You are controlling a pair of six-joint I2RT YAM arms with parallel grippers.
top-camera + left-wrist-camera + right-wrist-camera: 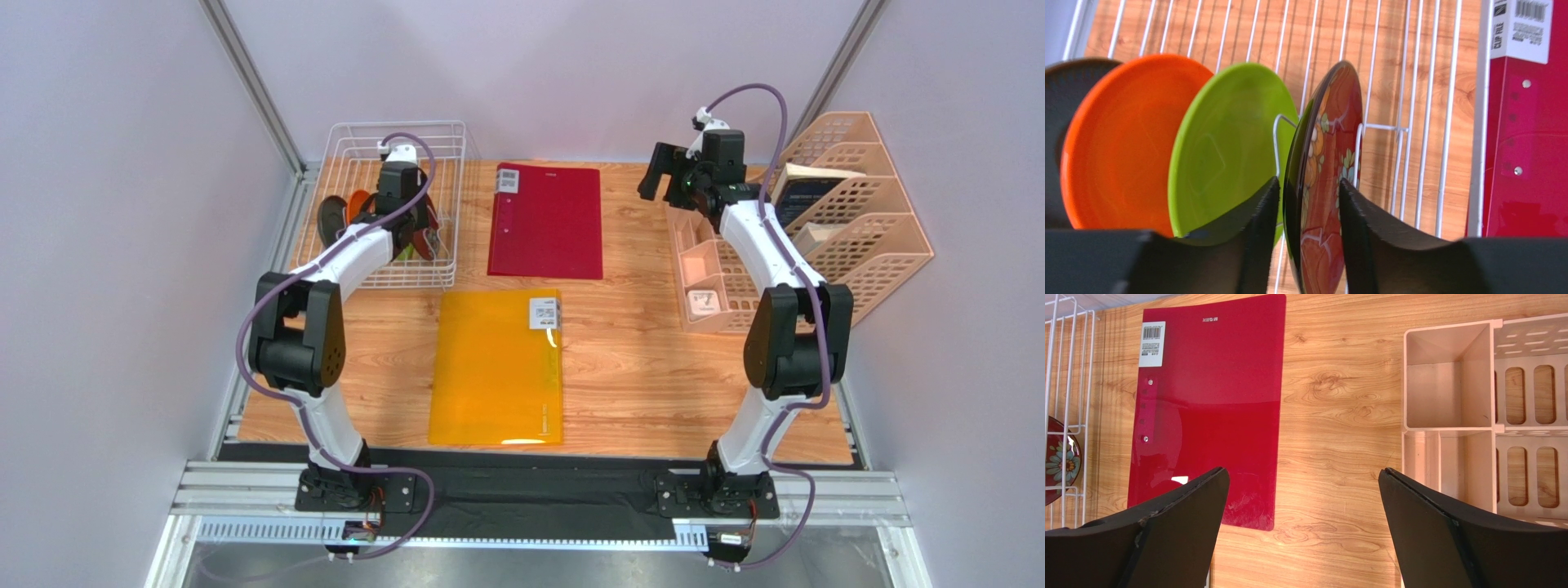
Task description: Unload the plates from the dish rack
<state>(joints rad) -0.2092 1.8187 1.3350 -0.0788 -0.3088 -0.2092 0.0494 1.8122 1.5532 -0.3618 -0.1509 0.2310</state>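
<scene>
Carefully: the left tool point(1309, 184), half-closed, straddles the dark red floral round plate point(1333, 122) standing in the white wire dish rack point(1425, 92); a firm pinch I cannot confirm. Close squarely, then lift straight up off the tines point(1276, 131). The right tool point(1303, 470) gapes empty.

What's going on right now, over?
Left gripper astride red floral plate in dish rack, grip unconfirmed. Right gripper open, empty, above table. Green plate close alongside.
</scene>
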